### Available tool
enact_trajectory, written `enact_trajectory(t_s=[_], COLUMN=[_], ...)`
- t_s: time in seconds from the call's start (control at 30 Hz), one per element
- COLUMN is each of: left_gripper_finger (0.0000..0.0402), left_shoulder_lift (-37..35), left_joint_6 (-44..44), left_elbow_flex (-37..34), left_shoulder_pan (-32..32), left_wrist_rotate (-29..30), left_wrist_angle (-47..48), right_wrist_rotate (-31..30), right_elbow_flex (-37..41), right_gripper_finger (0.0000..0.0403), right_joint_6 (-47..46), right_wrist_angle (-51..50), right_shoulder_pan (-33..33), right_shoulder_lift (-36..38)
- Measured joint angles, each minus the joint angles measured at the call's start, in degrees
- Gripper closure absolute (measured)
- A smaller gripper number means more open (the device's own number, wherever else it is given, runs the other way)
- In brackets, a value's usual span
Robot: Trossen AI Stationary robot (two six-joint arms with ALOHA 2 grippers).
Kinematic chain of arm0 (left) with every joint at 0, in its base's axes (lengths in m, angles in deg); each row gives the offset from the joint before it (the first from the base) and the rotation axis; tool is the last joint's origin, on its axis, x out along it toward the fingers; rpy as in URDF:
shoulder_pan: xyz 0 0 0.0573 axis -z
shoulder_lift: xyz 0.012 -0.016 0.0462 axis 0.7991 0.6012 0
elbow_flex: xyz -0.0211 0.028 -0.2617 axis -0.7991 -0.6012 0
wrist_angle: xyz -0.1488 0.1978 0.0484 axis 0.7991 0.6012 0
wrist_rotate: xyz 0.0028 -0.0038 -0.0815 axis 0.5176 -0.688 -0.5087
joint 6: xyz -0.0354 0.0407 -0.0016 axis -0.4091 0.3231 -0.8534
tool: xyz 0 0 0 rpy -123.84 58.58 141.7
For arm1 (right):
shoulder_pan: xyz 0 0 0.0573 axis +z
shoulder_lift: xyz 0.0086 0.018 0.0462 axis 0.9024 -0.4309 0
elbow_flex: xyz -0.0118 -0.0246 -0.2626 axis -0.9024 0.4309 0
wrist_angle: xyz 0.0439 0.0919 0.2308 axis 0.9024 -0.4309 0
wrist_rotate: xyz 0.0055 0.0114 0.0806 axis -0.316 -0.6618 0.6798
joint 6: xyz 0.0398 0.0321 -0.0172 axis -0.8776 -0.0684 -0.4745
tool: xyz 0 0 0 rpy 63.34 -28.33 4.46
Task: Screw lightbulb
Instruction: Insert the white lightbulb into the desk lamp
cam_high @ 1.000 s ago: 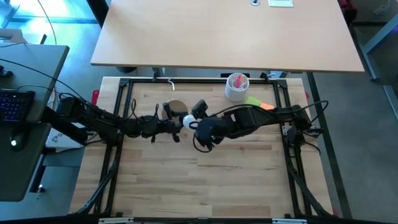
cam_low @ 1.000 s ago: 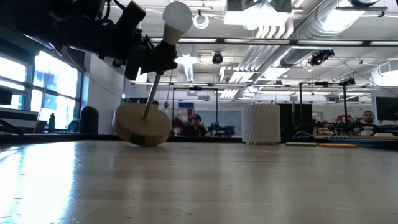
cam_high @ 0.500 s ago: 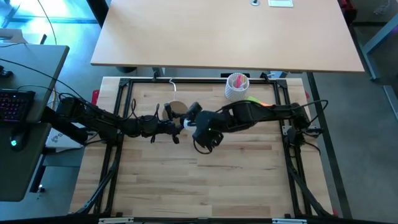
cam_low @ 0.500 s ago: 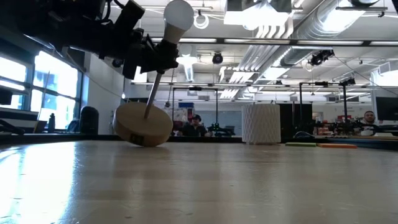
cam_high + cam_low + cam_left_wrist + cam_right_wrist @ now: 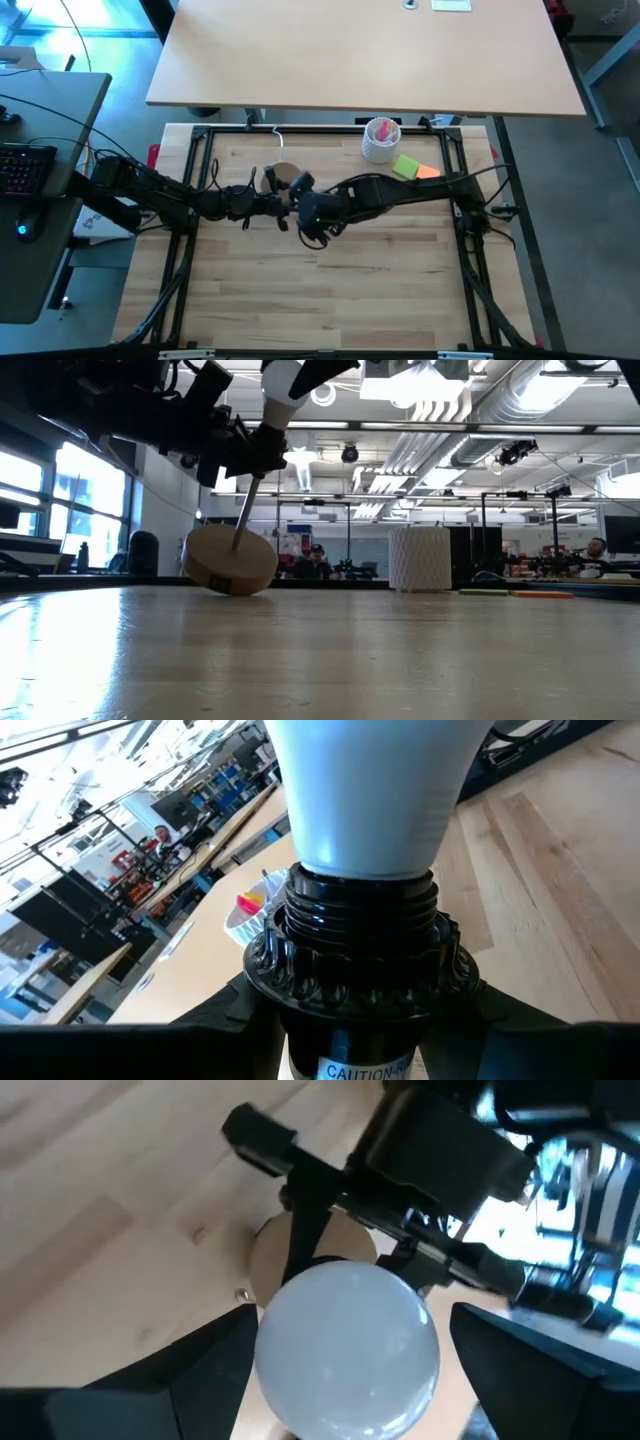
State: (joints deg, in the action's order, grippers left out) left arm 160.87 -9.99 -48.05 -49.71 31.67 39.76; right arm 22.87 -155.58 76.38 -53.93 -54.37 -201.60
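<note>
Wooden table [image 5: 330, 270] under two arms — left claw [image 5: 240, 452] clamps a tilted lamp stand's black socket [image 5: 360, 955]; lightbulb [image 5: 347, 1348] sits in it, right claw [image 5: 345, 1345] spread around it — tightening likely remains.

one lightbulb [image 5: 347, 1345], one wooden stand [image 5: 229, 560], one white cup [image 5: 380, 139], two arms

Left tool [image 5: 278, 203] clamped, right tool [image 5: 345, 1370] spread
</note>
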Motion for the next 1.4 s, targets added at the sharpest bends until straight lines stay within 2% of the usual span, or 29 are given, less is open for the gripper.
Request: enact_trajectory(t_s=[0.17, 0.37, 0.6, 0.7, 0.77, 1.07, 1.4], left_gripper_finger=[0.0243, 0.0243, 0.0243, 0.0243, 0.0243, 0.0243, 0.0243], left_shoulder_lift=[0.02, 0.16, 0.17, 0.15, 0.15, 0.44, 1.11], left_joint_6=[-0.18, -0.29, -2.78, -2.69, -2.34, -2.69, -2.9], left_elbow_flex=[-0.02, -0.11, -0.17, -0.2, -0.22, -0.24, -0.06], left_shoulder_pan=[0.0, 0.05, 0.52, 0.92, 0.96, 0.91, 0.91], left_wrist_rotate=[0.03, 1.99, 8.92, 13.09, 14.31, 14.7, 13.49], left_wrist_angle=[-0.2, -2.27, -3.04, -3.28, -3.5, -3.99, -4.58], right_wrist_rotate=[-0.6, -3.2, -5.19, -7.72, -9.56, -7.56, -2.16], right_elbow_flex=[0.0, 0.0, -0.07, -0.09, -0.09, -0.07, -1.14], right_gripper_finger=[0.0097, 0.0144, 0.0157, 0.0158, 0.0158, 0.015, 0.0073], right_joint_6=[-9.69, -26.47, -52.28, -65.18, -70.66, -63.51, -53.41], right_wrist_angle=[-1.5, -1.92, 1.99, 3.45, 4.23, 5.25, 5.07], right_shoulder_pan=[-0.11, -0.09, -0.81, -1.18, -1.25, -1.7, -2.51], right_shoulder_lift=[0.0, 0.0, -1.03, -1.51, -1.83, -1.9, -1.95])
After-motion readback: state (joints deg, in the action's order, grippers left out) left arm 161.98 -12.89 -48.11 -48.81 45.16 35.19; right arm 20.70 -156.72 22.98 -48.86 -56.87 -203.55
